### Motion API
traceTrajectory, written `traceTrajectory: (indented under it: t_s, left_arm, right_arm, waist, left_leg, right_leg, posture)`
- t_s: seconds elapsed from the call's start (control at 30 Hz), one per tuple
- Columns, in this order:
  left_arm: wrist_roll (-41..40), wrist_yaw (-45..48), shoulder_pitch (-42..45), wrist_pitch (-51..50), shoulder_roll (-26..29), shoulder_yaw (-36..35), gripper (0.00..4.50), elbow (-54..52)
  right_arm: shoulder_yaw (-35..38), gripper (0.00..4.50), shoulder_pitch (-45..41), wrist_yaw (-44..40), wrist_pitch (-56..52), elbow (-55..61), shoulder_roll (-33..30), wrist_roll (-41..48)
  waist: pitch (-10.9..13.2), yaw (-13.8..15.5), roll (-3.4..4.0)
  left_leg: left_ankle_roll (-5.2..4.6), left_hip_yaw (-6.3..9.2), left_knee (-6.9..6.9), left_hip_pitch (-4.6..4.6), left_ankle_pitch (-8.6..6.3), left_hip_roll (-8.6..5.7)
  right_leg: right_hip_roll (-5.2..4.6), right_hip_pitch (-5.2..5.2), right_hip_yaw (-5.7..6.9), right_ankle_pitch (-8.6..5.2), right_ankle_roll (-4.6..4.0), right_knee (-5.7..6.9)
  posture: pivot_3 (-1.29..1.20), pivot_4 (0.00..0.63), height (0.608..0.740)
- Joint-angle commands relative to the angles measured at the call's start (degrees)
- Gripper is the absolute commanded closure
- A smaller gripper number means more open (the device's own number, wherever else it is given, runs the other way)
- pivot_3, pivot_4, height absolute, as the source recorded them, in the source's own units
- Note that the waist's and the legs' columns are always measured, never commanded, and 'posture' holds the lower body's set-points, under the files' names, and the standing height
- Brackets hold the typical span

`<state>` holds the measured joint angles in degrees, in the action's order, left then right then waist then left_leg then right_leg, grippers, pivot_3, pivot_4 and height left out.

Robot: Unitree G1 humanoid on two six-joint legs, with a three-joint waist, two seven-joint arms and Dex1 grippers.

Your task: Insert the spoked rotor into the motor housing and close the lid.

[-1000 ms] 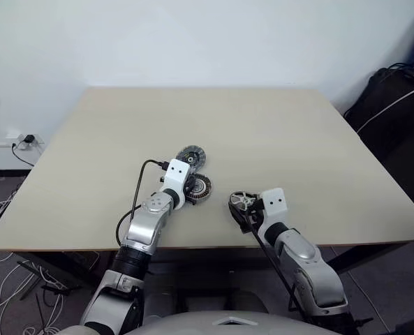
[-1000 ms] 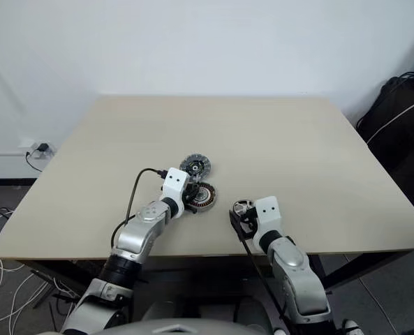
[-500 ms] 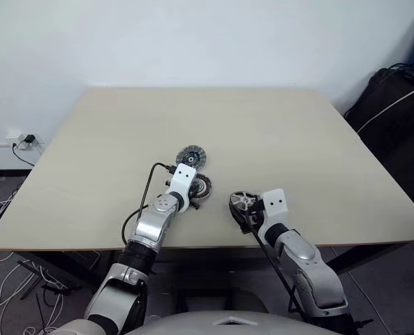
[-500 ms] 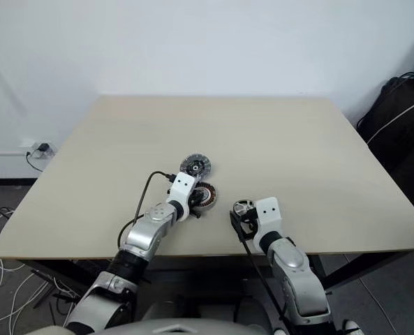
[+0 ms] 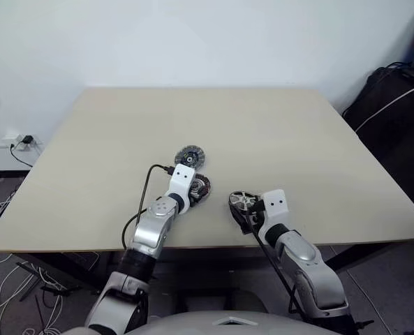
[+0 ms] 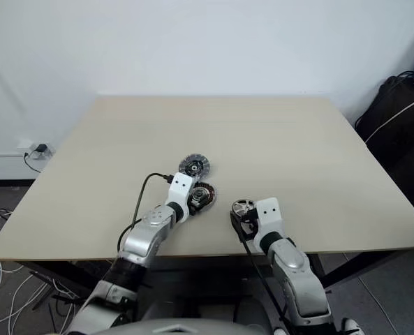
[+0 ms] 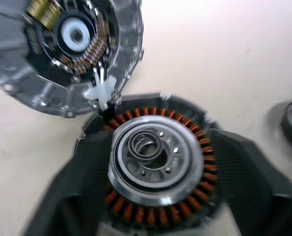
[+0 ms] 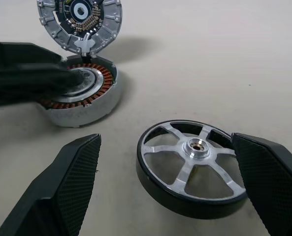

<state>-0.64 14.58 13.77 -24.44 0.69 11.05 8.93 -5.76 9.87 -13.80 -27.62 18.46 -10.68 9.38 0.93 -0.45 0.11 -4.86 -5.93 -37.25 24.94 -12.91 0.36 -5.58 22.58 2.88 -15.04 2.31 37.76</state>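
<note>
On the pale beige counter (image 5: 262, 132), the left claw (image 7: 150, 196) is reaching at the motor housing (image 8: 81, 96), a silver-grey round cup ringed with copper-brown windings, its black fingers (image 7: 244, 172) standing spread on either side of the cup with no gaps showing beside it. The lid (image 8: 80, 22), a round grey ribbed metal disc with a dark centre, is lying face up, touching the housing's far edge. To the right of the housing, near but apart, the spoked rotor (image 8: 192, 164), a dark-rimmed wheel with silvery spokes and hub, is lying flat between the wide-spread fingers of the right claw (image 8: 170, 191).
</note>
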Motion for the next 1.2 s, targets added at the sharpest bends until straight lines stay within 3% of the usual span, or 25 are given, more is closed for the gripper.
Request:
traceTrajectory:
  t_s: [0.03,0.23,0.43,0.5,0.6,0.93,1.2]
  left_arm:
    - [-1.5,0.6,-3.1,0.3,0.7,-0.8,2.42,-9.1]
    - [-3.3,-0.7,-12.7,2.7,2.4,-4.3,4.45,-18.8]
    - [-2.4,-3.2,-22.7,12.4,2.7,-7.3,4.48,-22.1]
    - [0.3,-3.7,-26.1,18.3,4.0,-6.2,4.50,-22.0]
    - [1.2,-3.1,-29.1,24.2,4.8,-4.9,4.50,-21.6]
    - [-3.3,-0.4,-31.5,22.4,3.7,-3.6,4.50,-21.3]
    - [-3.4,1.8,-32.6,22.5,5.5,-2.0,4.50,-22.1]
  right_arm:
    - [0.6,0.00,-0.8,0.0,1.0,2.3,0.1,0.2]
    - [0.5,0.00,-2.4,-0.6,-1.5,2.6,0.4,1.5]
    - [-1.5,0.00,-7.3,0.0,-5.6,0.7,0.4,0.2]
    - [-3.0,0.39,-10.3,0.3,-7.7,-1.0,0.8,-0.7]
    - [-5.5,1.28,-14.5,0.2,-9.8,-3.9,1.4,-2.0]
    - [-10.4,4.47,-29.9,-0.1,-14.5,-16.9,6.9,-4.5]
    - [-10.4,4.47,-39.4,-1.5,-15.0,-28.8,10.4,-5.0]
  waist:
    - [0.0,-0.1,0.02]
    - [0.0,-0.2,0.06]
    - [0.0,-0.1,0.05]
    - [0.0,-0.2,0.09]
    - [0.0,-0.1,0.07]
    - [0.0,-0.3,0.14]
    - [0.0,-0.4,0.16]
  left_leg:
    - [0.00,0.00,0.00,0.00,0.00,0.00]
    - [0.00,0.00,0.01,-0.05,0.00,0.01]
    - [0.00,0.00,0.01,-0.04,0.00,0.01]
    - [0.00,0.00,0.02,-0.04,0.00,0.01]
    - [0.01,-0.01,0.04,-0.04,0.00,0.01]
    - [0.01,-0.03,0.07,0.05,0.00,0.01]
    - [0.02,-0.06,0.09,0.11,0.00,0.00]
  right_leg:
    - [-0.01,0.00,0.00,0.00,0.00,0.00]
    - [0.00,-0.02,-0.02,0.00,-0.01,0.02]
    - [-0.01,-0.02,-0.02,0.01,-0.02,0.00]
    - [-0.01,-0.01,-0.02,0.01,-0.02,0.00]
    - [-0.01,0.00,-0.02,0.02,-0.05,0.00]
    - [-0.02,0.13,0.04,0.03,-0.07,0.00]
    - [-0.01,0.19,0.04,0.04,-0.08,0.01]
  posture:
    - [0.00,0.000,0.740]
    - [0.00,0.000,0.740]
    - [0.00,0.000,0.740]
    - [0.00,0.000,0.740]
    - [0.00,0.000,0.740]
    - [0.00,0.000,0.740]
    - [0.00,0.000,0.740]
